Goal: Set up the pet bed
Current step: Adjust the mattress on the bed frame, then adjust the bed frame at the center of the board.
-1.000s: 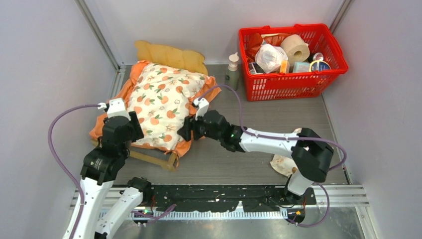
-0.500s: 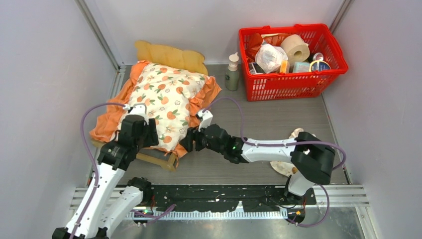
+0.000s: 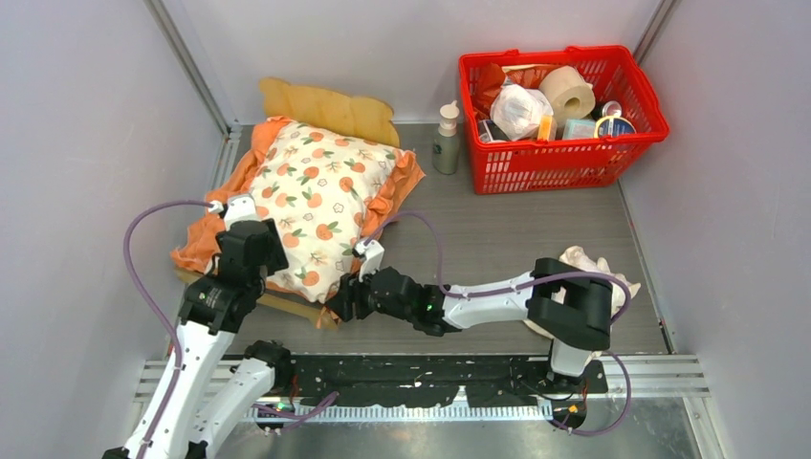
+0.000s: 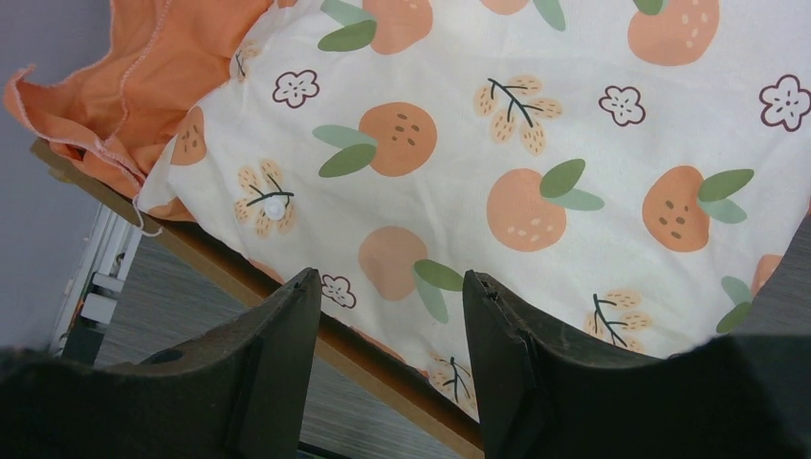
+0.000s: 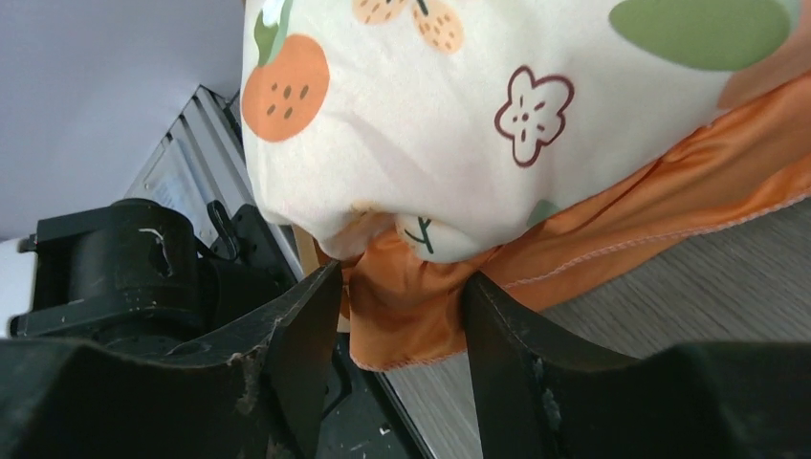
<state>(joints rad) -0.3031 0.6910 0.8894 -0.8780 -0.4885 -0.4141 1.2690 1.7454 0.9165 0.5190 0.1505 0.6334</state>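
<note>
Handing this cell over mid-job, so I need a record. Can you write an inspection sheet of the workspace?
Surface: grey wood-grain table, no damage seen.
Job's things: pet bed at left, mostly covered by the orange-print cushion.
Clutter: filled red basket, bottle beside it, small pillow at right.
Grippers: left gripper open over the cushion; right gripper open around the cushion's ruffle.
Cables: purple cables loop from both arms.
Surroundings: plain pale walls, nothing else seen.

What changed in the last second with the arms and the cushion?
The right gripper drew back along the cushion to its near corner, jaws now straddling the orange ruffle; no grip is clear. The left gripper shifted a little nearer too, open over the cushion. Pet bed, basket and bottle stayed put.
</note>
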